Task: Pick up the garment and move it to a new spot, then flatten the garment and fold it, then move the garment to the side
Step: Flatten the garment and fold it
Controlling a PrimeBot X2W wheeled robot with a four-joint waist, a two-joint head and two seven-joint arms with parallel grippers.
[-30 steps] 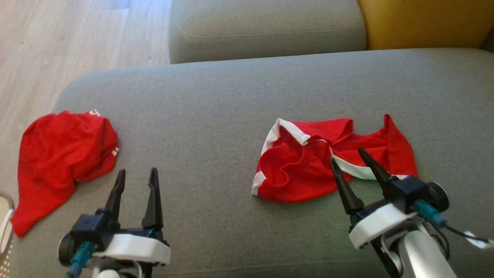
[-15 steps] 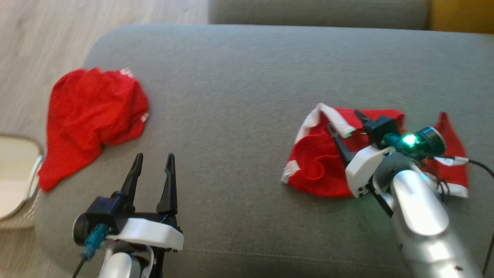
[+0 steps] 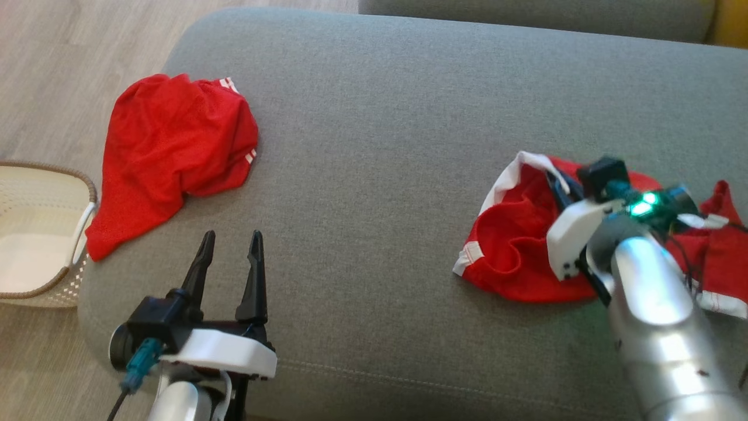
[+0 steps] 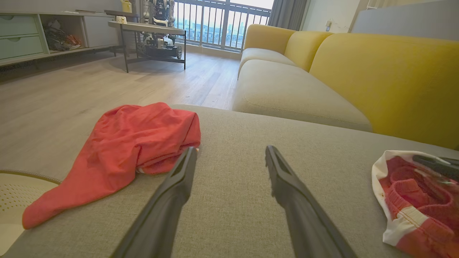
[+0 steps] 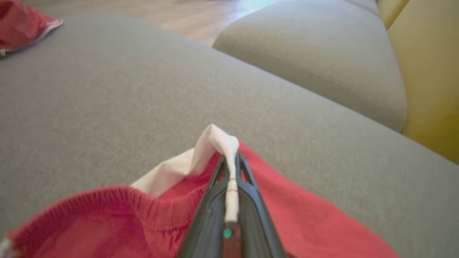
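Note:
The garment (image 3: 514,251), red with white trim, lies crumpled at the right of the grey cushion (image 3: 380,117). My right gripper (image 3: 555,182) reaches down onto its far edge from above. In the right wrist view that gripper (image 5: 232,161) is shut on the garment's white hem (image 5: 215,139), which stands pinched up between the fingers, with red cloth (image 5: 143,218) bunched below. My left gripper (image 3: 232,240) hovers open over bare cushion near the front left; between its fingers (image 4: 231,150) there is nothing. The garment (image 4: 412,200) also shows at the right edge of the left wrist view.
A second red garment (image 3: 169,146) lies heaped at the cushion's far left corner, drooping over the edge. A cream woven basket (image 3: 58,169) stands on the wooden floor to the left. Another grey seat cushion (image 4: 287,93) and a yellow sofa back (image 4: 376,71) lie beyond.
The head camera has shifted. My right gripper went forward over the trimmed garment and shut on its white hem. The left gripper stayed open in place.

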